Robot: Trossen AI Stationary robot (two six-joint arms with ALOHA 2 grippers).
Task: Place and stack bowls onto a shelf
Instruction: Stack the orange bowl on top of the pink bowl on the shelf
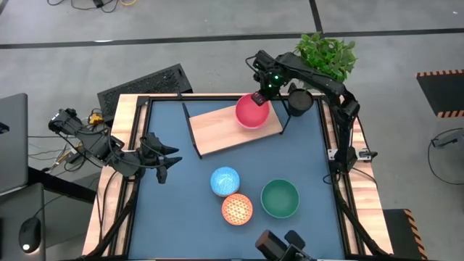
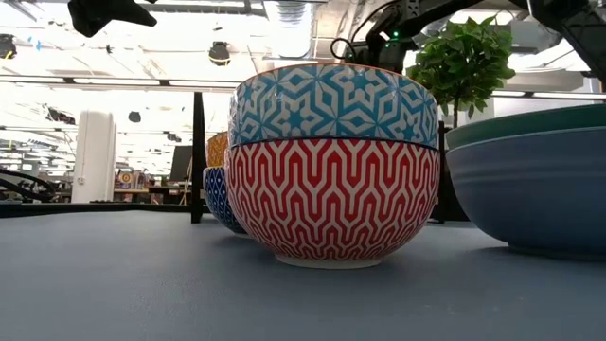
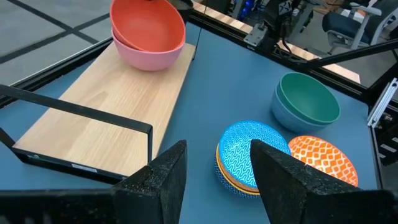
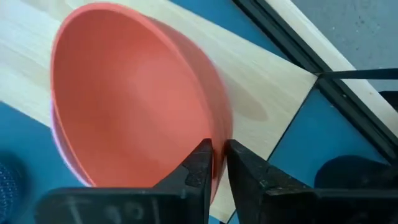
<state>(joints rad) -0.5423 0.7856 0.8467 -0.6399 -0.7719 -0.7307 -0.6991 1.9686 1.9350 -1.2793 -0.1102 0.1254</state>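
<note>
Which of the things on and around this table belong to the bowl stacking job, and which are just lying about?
Part of the job:
- shelf
- pink bowl on the shelf, right gripper at its rim
- blue patterned bowl
- orange patterned bowl
- green bowl

Just lying about:
- potted plant
- black pot
- computer mouse
- laptop

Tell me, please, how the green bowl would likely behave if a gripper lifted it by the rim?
The green bowl looks rigid, so it should keep its shape. It is nested in a blue bowl, so it may lift out alone. Its smooth rim might slip between thin fingers.
</note>
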